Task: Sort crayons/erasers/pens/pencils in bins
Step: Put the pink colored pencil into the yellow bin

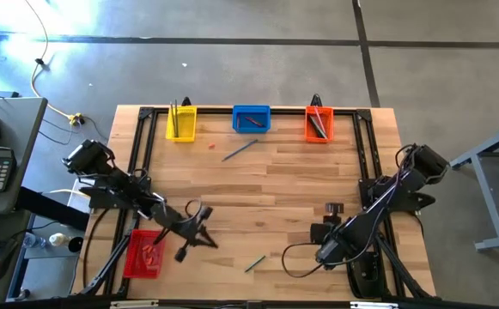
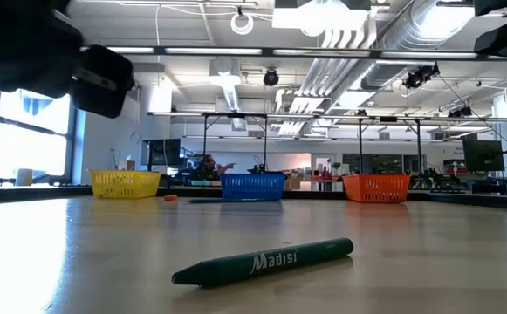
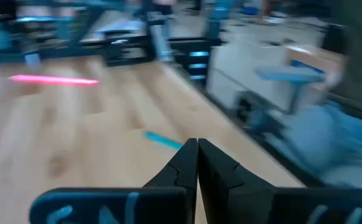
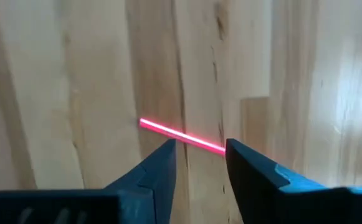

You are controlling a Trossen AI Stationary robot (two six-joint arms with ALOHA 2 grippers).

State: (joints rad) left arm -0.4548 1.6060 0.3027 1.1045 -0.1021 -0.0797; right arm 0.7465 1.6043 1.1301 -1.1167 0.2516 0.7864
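The right gripper (image 4: 199, 155) sits low over the wooden table (image 1: 301, 184), fingers parted narrowly, above a slim bright pink pen (image 4: 181, 135) lying flat on the boards; no grip is visible. The left gripper (image 3: 197, 163) is fully closed and empty, near the red plastic bin (image 1: 143, 255). A stubby green crayon (image 2: 262, 262) lies on the table's near side. The yellow bin (image 1: 180, 123), blue bin (image 1: 251, 119) and orange bin (image 1: 318, 124) line the far edge.

The green crayon (image 2: 266, 262) on the table reads "Madisi" along its side.
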